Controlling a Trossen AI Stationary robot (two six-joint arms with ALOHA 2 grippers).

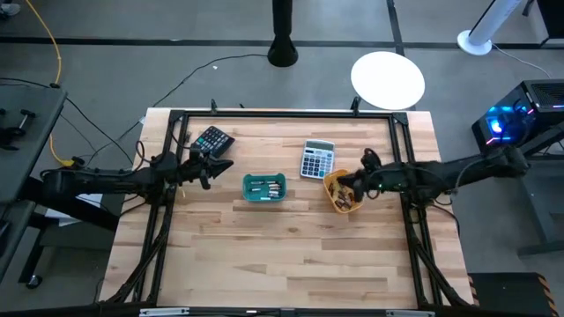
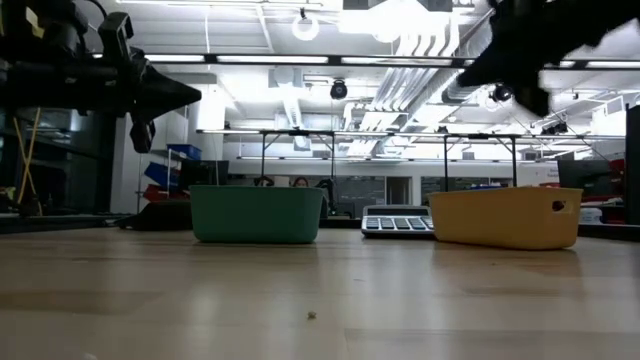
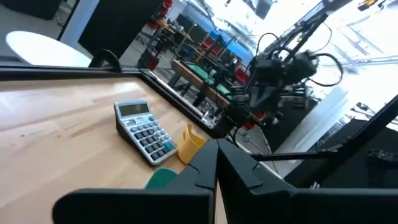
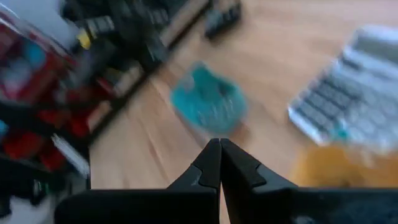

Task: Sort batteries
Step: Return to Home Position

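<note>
High view has the batteries already parted. The thin silvery batteries (image 1: 264, 186) lie in the teal plastic tray (image 2: 257, 214) near the middle of the pale wooden worktop (image 1: 291, 255), and the dark brownish batteries (image 1: 344, 195) lie in the yellow plastic tray (image 2: 505, 217), nearer the right edge.

The silvery ones lie flat, their long axes running roughly parallel to the far edge. The brownish ones are heaped, and I cannot tell which way any of them points.

My left gripper (image 3: 216, 144) is clenched on nothing, its fingertips meeting. It hangs just beside the black slab calculator (image 1: 213, 141), towards the far left corner. My right gripper (image 4: 219, 144) is likewise closed and empty, poised over the yellow tray.

I judge the sorting done, with only the retreat left. The risk I see is on the right: if I pull back low, a finger could catch the yellow rim, drag the light tray or tip it, and scatter the heap. On the left, a careless swing could knock the black calculator. The grey keypad calculator (image 1: 317, 159), between the trays and nearer the far edge, looks safely out of reach.
</note>
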